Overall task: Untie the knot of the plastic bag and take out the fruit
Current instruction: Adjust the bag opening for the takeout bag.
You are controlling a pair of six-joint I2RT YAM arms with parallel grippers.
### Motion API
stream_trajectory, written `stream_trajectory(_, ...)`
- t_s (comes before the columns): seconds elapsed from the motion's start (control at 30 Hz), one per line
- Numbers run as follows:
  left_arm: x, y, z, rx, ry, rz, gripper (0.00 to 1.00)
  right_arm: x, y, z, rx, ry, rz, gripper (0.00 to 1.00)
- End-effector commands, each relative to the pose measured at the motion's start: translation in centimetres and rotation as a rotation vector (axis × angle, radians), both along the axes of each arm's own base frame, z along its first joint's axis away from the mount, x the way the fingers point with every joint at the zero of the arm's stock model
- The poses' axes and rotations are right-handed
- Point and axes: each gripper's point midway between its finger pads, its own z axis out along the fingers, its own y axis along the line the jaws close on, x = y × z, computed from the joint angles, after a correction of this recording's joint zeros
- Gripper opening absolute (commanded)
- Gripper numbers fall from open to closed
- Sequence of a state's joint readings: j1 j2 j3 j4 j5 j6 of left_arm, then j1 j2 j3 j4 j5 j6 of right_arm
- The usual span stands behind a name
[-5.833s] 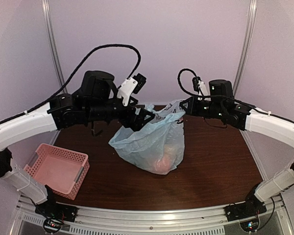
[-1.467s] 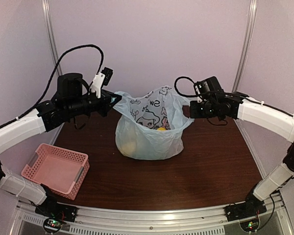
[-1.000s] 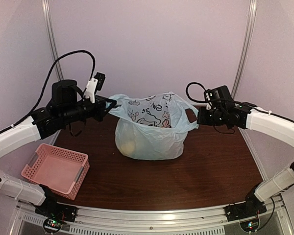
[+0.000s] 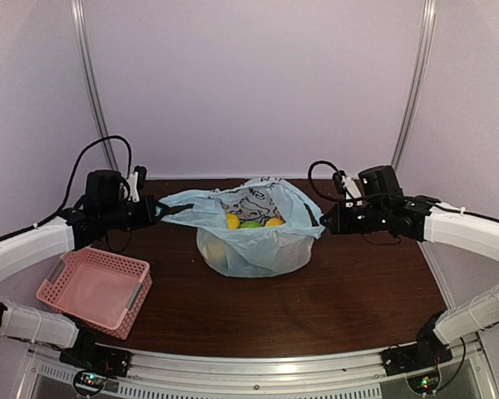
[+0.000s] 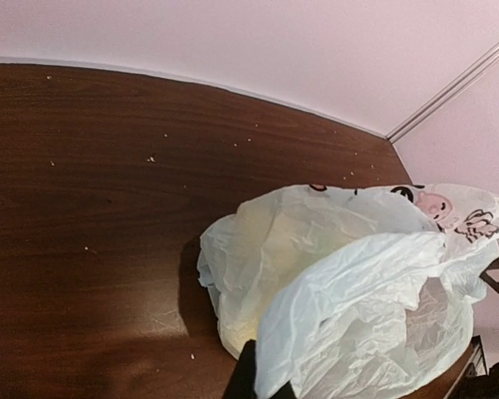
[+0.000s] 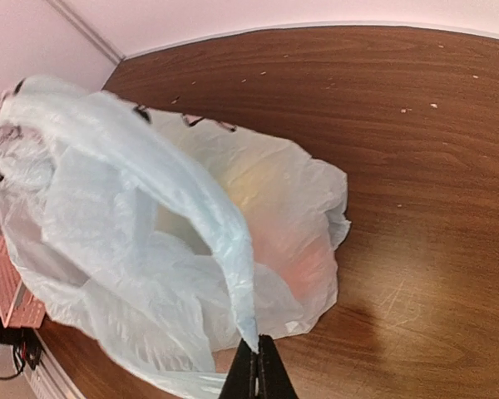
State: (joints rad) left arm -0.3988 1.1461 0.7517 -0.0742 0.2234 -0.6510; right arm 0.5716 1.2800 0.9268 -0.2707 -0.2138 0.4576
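Observation:
The pale blue plastic bag [image 4: 249, 245] stands on the middle of the table with its mouth stretched wide. Yellow and green fruit [image 4: 248, 222] show inside the mouth. My left gripper [image 4: 160, 212] is shut on the bag's left handle loop, pulling it out to the left. My right gripper [image 4: 320, 220] is shut on the right handle loop. In the left wrist view the bag [image 5: 358, 291] bulges right above the left gripper [image 5: 262, 386]. In the right wrist view a thin strip of bag [image 6: 150, 249] runs into the right gripper [image 6: 258, 366], and orange fruit [image 6: 308, 258] glows through the plastic. The knot is out of view.
A pink perforated basket [image 4: 96, 287] sits at the table's near left, below my left arm, and its edge shows as a pink basket [image 6: 4, 283] in the right wrist view. The table's back edge meets a pale wall [image 4: 249, 100] just behind the bag.
Both grippers have dropped lower and pulled further apart with the handles. The bag's mouth has spread and flattened, and the fruit inside now shows from above.

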Motion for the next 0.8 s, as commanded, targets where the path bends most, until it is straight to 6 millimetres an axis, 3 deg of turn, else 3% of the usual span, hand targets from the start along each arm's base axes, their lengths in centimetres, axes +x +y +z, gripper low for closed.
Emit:
stream_trajectory(0.0,3.8,-0.8,3.1,-0.001,-0.127,-0.046,0.0,-5.1,5.8,1.9,0.057,-0.045,0.323,0.0)
stream_trajectory(0.23,8.5,-2.2,4.4,0.017,-0.21,-0.098,0.0,-12.0,12.5,2.6,0.157,-0.044,0.6,0.0)
stream_trajectory(0.43,11.2,-2.1,5.1,0.054,-0.236,-0.104,0.0,-14.3,14.8,3.9,0.236,-0.063,0.682,0.0)
stream_trajectory(0.47,11.3,-2.3,5.8,0.06,-0.245,-0.12,0.07,-14.4,14.9,3.9,0.234,-0.065,0.684,0.0)
stream_trajectory(0.5,11.1,-2.4,6.1,0.068,-0.238,-0.132,0.19,-14.3,15.0,3.9,0.231,-0.07,0.681,0.0)
stream_trajectory(0.57,10.3,-2.5,7.6,0.072,-0.263,-0.147,0.56,-14.0,14.9,3.9,0.227,-0.085,0.667,0.0)
stream_trajectory(0.6,9.5,-2.4,8.0,0.086,-0.262,-0.152,0.67,-13.9,14.9,3.8,0.229,-0.091,0.66,0.0)
stream_trajectory(0.67,7.9,-2.4,9.6,0.132,-0.295,-0.139,0.81,-13.8,14.9,3.9,0.24,-0.105,0.652,0.0)
stream_trajectory(0.77,5.0,-3.8,12.1,0.209,-0.352,-0.153,0.85,-13.5,14.9,4.2,0.259,-0.13,0.636,0.0)
